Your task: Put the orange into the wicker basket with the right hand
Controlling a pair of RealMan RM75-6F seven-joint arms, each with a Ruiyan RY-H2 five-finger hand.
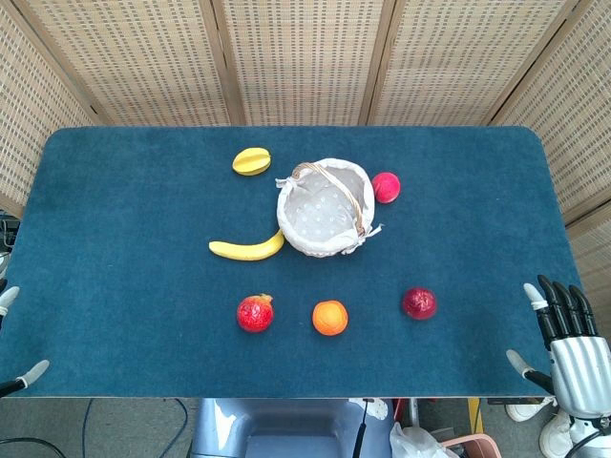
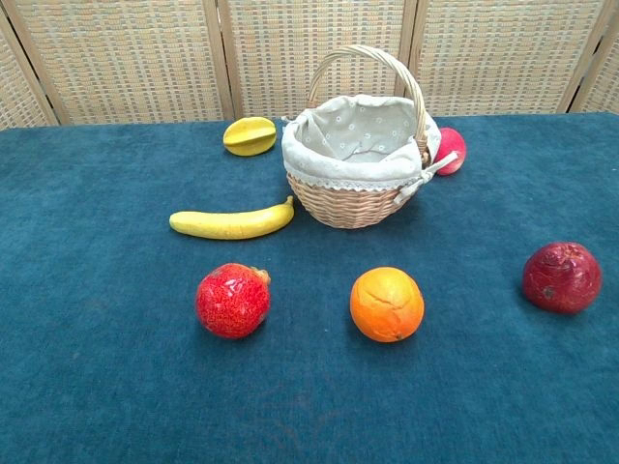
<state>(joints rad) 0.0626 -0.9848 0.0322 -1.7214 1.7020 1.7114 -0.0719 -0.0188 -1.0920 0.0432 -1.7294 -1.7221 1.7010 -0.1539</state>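
1. Orange (image 2: 387, 304): round, bright orange skin with faint creases across the front, resting low and centre in the chest view on the blue surface (image 2: 97, 387). It lies apart from every other item and is untouched by either hand.
2. Pomegranate (image 2: 233, 300): red, mottled, with a small crown at the top; to the left of the orange, well apart from it.
3. Dark red fruit (image 2: 562, 277): dull and wrinkled, at the right edge of the chest view.
4. Banana (image 2: 232, 222): yellow, lying flat, its tip just beside the basket's lower left side.
5. Wicker basket (image 2: 353, 205): woven wall, pale dotted cloth liner, arched handle upright; centre of the frame, above the orange. Nothing shows inside it.
6. Starfruit (image 2: 250, 135): yellow, upper left of the basket.
7. Pink-red fruit (image 2: 452, 150): tucked behind the basket's right side.
8. Right hand (image 1: 565, 343): lower right corner of the head view, at the surface's edge, fingers straight and close together, thumb apart, holding nothing.
9. Left hand (image 1: 14, 339): only pale fingertips show at the lower left edge; cannot tell how it is set.
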